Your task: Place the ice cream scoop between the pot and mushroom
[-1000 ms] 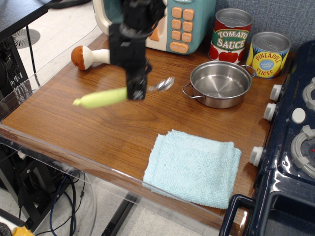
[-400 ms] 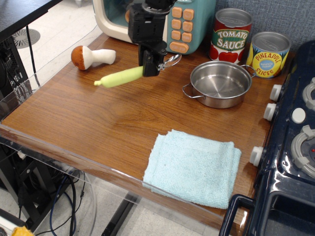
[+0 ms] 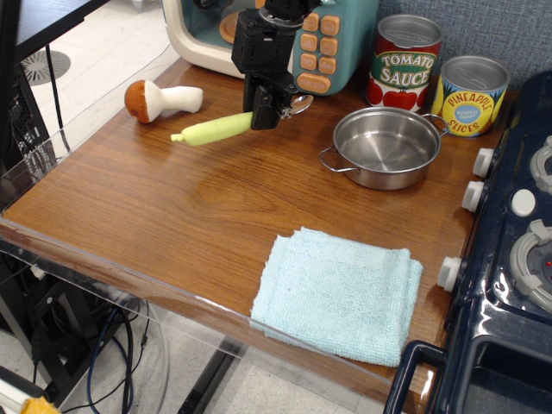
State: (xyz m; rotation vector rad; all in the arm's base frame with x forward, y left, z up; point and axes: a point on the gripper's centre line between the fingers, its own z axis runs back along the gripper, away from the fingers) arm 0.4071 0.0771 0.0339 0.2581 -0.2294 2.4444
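Note:
My gripper (image 3: pixel 266 112) is shut on the ice cream scoop (image 3: pixel 216 130), holding it near where the yellow-green handle meets the silver bowl (image 3: pixel 299 104). The scoop hangs just above the wooden table, its handle pointing left and slightly down. The mushroom (image 3: pixel 160 100), with orange-brown cap and white stem, lies to the left at the back of the table. The shallow steel pot (image 3: pixel 385 147) stands to the right. The scoop is between the two, closer to the back edge.
A toy microwave (image 3: pixel 323 43) stands right behind the gripper. Two tin cans, tomato sauce (image 3: pixel 404 63) and pineapple (image 3: pixel 470 95), stand behind the pot. A light-blue folded cloth (image 3: pixel 338 293) lies at the front. A toy stove (image 3: pixel 517 224) borders the right side.
The gripper has carried the scoop from the table's left middle toward the back and right, in front of the microwave, and has lowered a little in the last moment.

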